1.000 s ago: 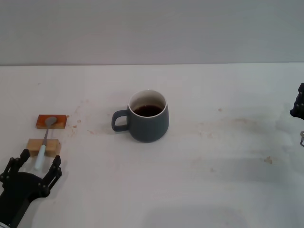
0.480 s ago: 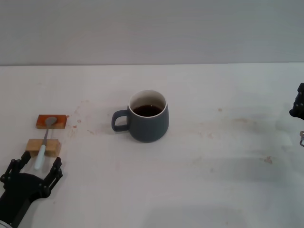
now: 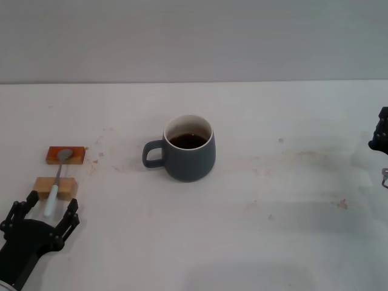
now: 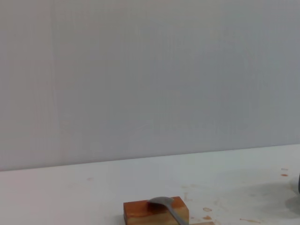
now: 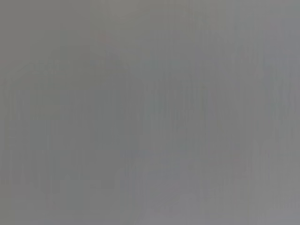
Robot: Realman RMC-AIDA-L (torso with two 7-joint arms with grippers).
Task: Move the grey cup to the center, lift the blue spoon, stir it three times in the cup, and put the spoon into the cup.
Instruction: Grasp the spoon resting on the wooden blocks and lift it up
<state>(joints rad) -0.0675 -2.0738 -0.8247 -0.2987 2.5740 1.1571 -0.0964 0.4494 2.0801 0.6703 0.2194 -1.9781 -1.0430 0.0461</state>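
— Where is the left end effector (image 3: 44, 212)?

— Low at the near left corner of the white table (image 3: 273, 242), its dark fingers (image 3: 71, 212) spread wide. The pale tip of the blue spoon (image 3: 56, 183) sits between the fingertips, with no contact visible.

— And the spoon itself?

— It lies across two small wooden blocks: the handle rests on the tan block (image 3: 56, 187), the grey bowl on the orange-brown block (image 3: 65, 155) farther from the robot. The left wrist view catches that orange-brown block (image 4: 155, 212) with the spoon bowl (image 4: 164, 202) on top.

— The grey cup (image 3: 189, 148)?

— Upright near the middle of the table, well apart from the spoon. Its loop handle points toward the robot's left, and dark liquid shows inside the cream rim.

— The right end effector (image 3: 381, 134)?

— Only a dark sliver at the right edge of the head view, above the table and far from the cup. Open or closed, it cannot be told. The right wrist view shows only a uniform grey.

— Anything else?

— Faint brownish stains mark the table on both sides of the cup.
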